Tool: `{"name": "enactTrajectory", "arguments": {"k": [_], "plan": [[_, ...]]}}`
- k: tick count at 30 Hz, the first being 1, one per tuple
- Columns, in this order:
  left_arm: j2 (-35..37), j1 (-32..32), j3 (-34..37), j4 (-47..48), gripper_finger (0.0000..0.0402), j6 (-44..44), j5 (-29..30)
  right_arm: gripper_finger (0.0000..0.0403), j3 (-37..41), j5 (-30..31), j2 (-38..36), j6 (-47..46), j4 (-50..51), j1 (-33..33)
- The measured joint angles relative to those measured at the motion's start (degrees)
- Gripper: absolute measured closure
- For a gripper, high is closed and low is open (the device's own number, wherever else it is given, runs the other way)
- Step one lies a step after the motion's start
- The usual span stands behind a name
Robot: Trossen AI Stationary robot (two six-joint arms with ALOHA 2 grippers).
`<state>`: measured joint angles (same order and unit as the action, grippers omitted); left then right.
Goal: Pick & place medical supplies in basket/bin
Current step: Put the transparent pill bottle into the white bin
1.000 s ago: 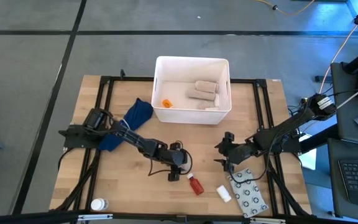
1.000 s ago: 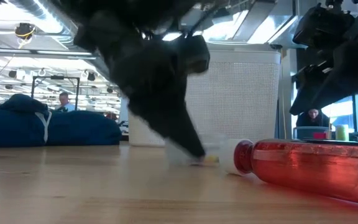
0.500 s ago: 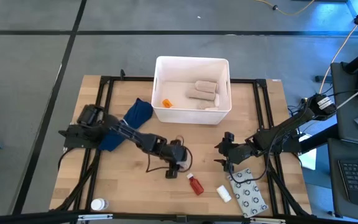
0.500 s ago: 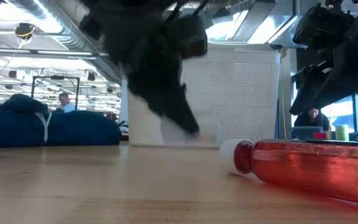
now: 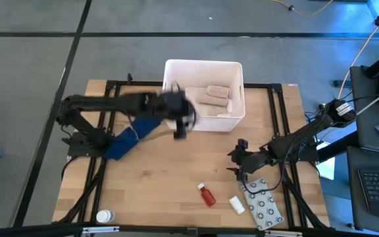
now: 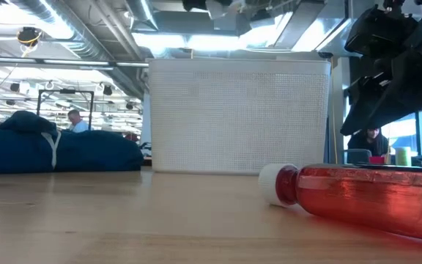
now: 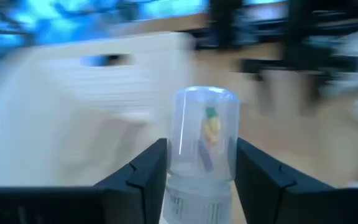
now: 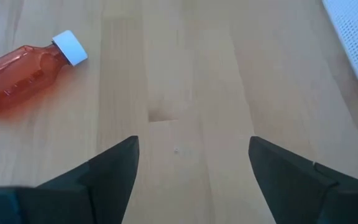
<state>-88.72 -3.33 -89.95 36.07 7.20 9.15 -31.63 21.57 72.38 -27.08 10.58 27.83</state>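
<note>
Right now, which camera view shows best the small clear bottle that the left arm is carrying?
The left wrist view: the clear bottle fills the middle, clamped between the left end effector's fingers. The high view shows only a motion-blurred arm at the white bin; the low and right wrist views do not show it.

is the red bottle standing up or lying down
Lying down. The red bottle rests on its side on the table, its white cap pointing sideways in the low view, and it lies flat in the right wrist view too.
</note>
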Motion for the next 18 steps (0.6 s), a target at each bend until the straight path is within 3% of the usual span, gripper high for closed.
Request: {"name": "enactTrajectory", "arguments": {"k": [4, 11, 18], "plan": [[-0.6, -9.9, -3.9, 1.0, 0.0246, 6.6, -1.0, 0.0099, 0.0, 1.1, 0.0, 0.8, -0.1, -1.5], [-7.5, -25.4, -4.3, 1.0, 0.0247, 12.9, -7.3, 0.0099, 0.0, 3.4, 0.0, 0.8, 0.1, -4.8], [-18.5, -31.6, -4.2, -1.1, 0.0243, 17.6, -11.8, 0.0099, 0.0, 3.4, 0.0, 0.8, 0.0, -7.8]]}}
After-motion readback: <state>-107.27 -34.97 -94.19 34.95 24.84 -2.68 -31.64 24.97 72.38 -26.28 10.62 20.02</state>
